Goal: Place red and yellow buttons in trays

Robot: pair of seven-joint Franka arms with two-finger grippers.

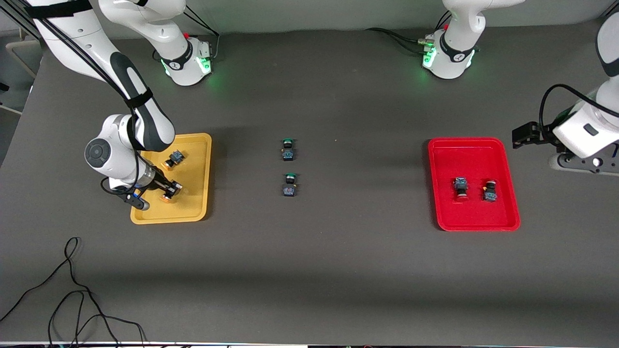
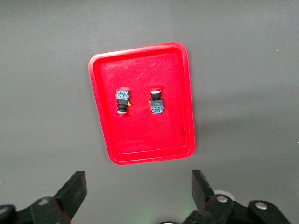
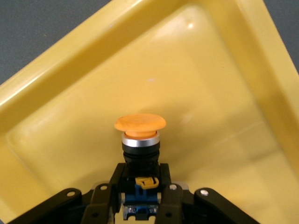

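My right gripper (image 1: 170,191) is shut on a yellow-capped button (image 1: 168,195), cap sideways over the yellow tray (image 1: 199,203). In the right wrist view the fingers (image 3: 116,184) clamp the button's black-and-blue body (image 3: 139,161) just above the tray floor (image 3: 219,121). A second yellow button (image 1: 173,160) lies in the yellow tray. Two red buttons (image 1: 461,188) (image 1: 490,190) lie in the red tray (image 1: 445,159); they show in the left wrist view too (image 2: 123,101) (image 2: 156,101). My left gripper (image 2: 138,186) is open and empty, up beside the red tray (image 2: 180,135), at the left arm's end.
Two green-capped switches (image 1: 288,149) (image 1: 289,185) lie in the middle of the table between the trays. A black cable (image 1: 72,290) curls on the table near the front camera at the right arm's end. The arm bases stand along the table's edge farthest from the camera.
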